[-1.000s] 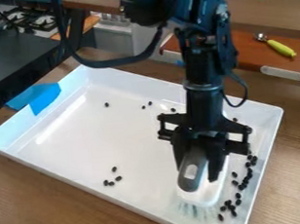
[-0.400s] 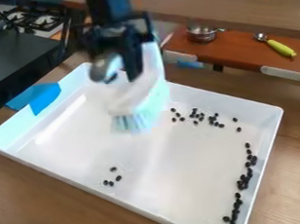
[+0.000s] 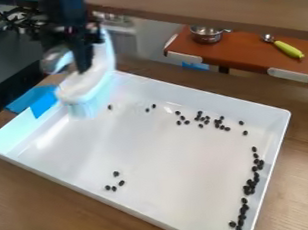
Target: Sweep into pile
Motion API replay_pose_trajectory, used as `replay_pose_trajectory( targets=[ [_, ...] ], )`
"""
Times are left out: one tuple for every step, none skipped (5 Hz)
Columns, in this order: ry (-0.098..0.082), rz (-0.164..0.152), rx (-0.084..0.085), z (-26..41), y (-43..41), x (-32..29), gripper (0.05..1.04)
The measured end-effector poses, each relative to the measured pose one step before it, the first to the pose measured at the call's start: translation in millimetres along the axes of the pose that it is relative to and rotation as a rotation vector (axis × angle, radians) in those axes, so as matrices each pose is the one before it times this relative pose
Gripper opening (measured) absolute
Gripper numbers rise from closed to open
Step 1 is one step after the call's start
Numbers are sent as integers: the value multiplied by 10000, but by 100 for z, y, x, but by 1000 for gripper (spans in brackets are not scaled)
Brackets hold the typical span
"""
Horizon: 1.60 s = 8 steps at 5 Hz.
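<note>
At the upper left, the black gripper [image 3: 70, 56] hangs above the tray's back left corner, shut on the grey handle of a white brush [image 3: 86, 85]. The brush's pale bristles point down over the left part of the white tray [image 3: 156, 154]. Many black beans [image 3: 250, 183] line the tray's right side. Another loose group of beans [image 3: 207, 120] lies along the back wall. A few beans [image 3: 115, 182] sit near the front left, and a few more [image 3: 149, 108] are scattered toward the back left.
Blue tape [image 3: 45, 101] covers part of the tray's left rim. Behind the tray, a brown shelf [image 3: 239, 55] holds a metal pot [image 3: 207, 33] and a yellow-handled scoop [image 3: 288, 49]. A wooden beam [image 3: 201, 5] crosses the back, and a black surface [image 3: 8, 65] stands at the left.
The gripper and brush have gone from the tray's front right to its back left, up and leftward. Beans along the right side now lie closer to the wall.
</note>
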State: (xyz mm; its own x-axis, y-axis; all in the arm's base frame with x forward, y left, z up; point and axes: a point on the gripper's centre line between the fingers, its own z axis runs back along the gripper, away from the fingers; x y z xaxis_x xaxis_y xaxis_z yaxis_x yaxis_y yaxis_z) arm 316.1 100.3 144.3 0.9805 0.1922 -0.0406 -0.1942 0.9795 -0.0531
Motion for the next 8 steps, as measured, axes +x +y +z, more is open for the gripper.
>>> replay_pose_trajectory(
  targets=[
    [-355, 10, 812, -818, 3097, 1264, 487],
    [-85, -70, 457, -1037, 1851, 435, 487],
    [-189, 20, 185, -228, 1247, 149, 487],
    [-157, -1, 300, -425, 379, 466, 487],
    [-66, 3, 282, -819, -307, 423, 487],
    [168, -102, 295, -1590, -947, 316, 487],
    [-88, 58, 257, -368, -898, 251, 487],
    [115, -24, 124, -896, -1638, 299, 487]
  ],
)
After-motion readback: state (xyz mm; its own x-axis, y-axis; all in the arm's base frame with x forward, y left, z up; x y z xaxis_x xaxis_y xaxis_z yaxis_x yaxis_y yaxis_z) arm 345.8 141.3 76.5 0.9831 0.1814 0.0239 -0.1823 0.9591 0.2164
